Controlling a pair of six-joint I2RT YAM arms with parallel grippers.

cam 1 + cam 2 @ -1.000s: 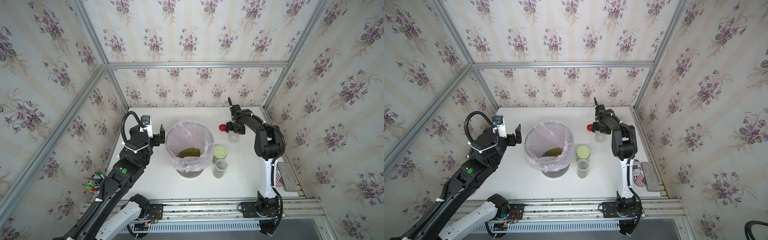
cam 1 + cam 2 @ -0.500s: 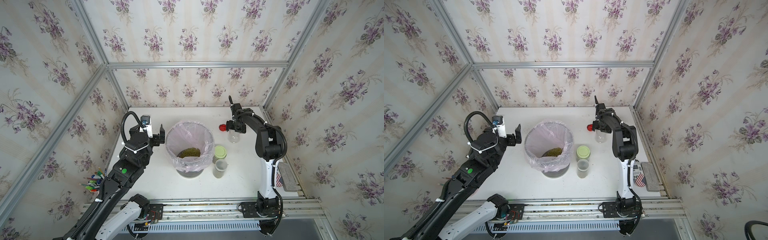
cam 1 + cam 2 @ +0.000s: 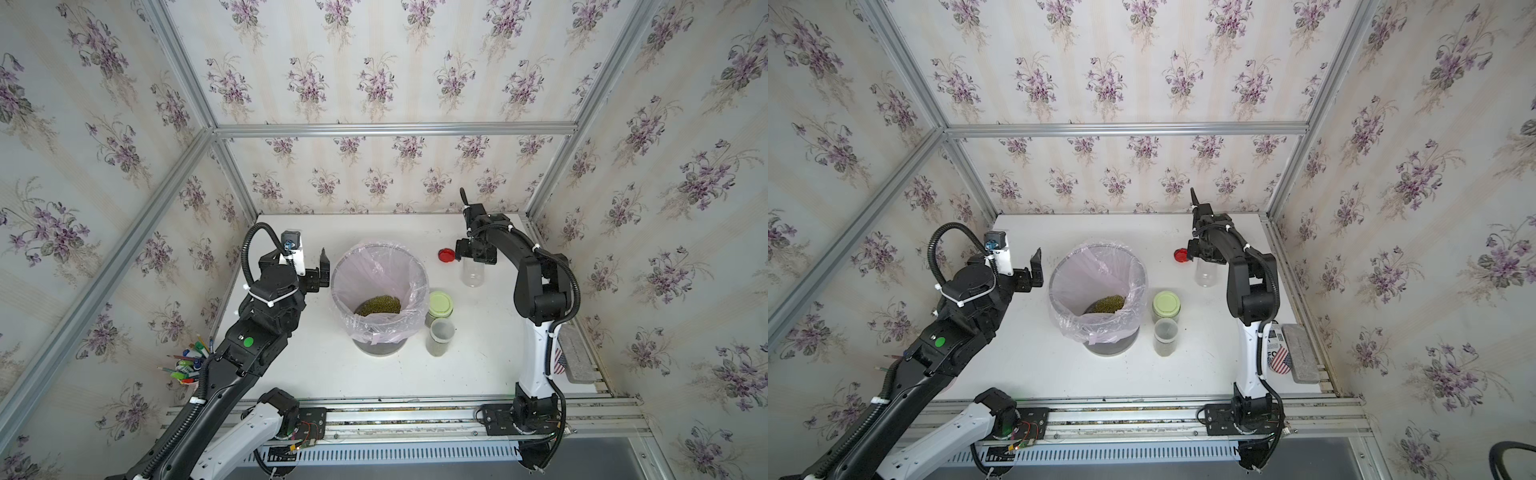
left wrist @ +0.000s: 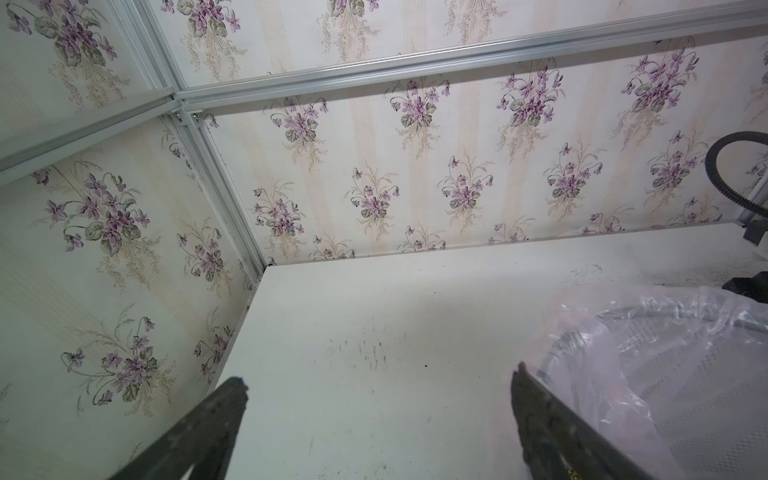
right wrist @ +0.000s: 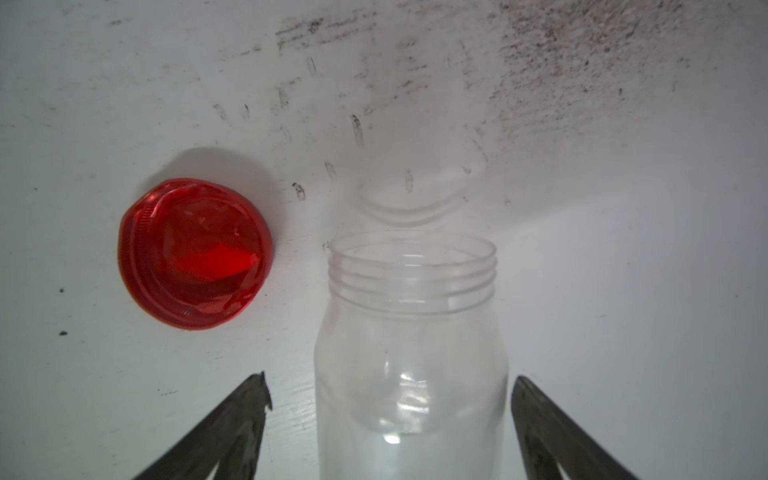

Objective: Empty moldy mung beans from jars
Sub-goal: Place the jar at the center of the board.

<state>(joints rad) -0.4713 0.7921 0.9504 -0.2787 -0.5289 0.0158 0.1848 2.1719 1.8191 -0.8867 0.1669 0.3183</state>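
Moved: right gripper [image 5: 388, 383] has widened off the empty jar [image 5: 411, 332]; released, straddling it.
Red lid [image 5: 195, 253]: lying beside that jar.
Bin [image 3: 357, 274]: pink-lined, mung beans [image 3: 378, 305] heaped inside.
Beside bin: green-lidded jar [image 3: 440, 303]; lidless jar [image 3: 440, 338], beans at bottom.
Left gripper [image 4: 379, 376]: wide apart, empty.

The left arm [image 3: 266, 316] was mostly black, with bulky rounded joint housings, a round green dot [image 3: 248, 341] on one link and a white link [image 3: 245, 428] next to its base. A ribbed black hose [image 3: 249, 249] looped over its wrist, a white cable tie [image 3: 270, 300] cinched one housing, and a small camera [image 3: 290, 243] sat on a white bracket. A bare circuit board [image 3: 305, 430] with coloured wires showed at the base. The right arm [image 3: 536, 286] was black above and white below, with a black cable [image 3: 575, 286] alongside. Both ended in dark, tapered jaws.
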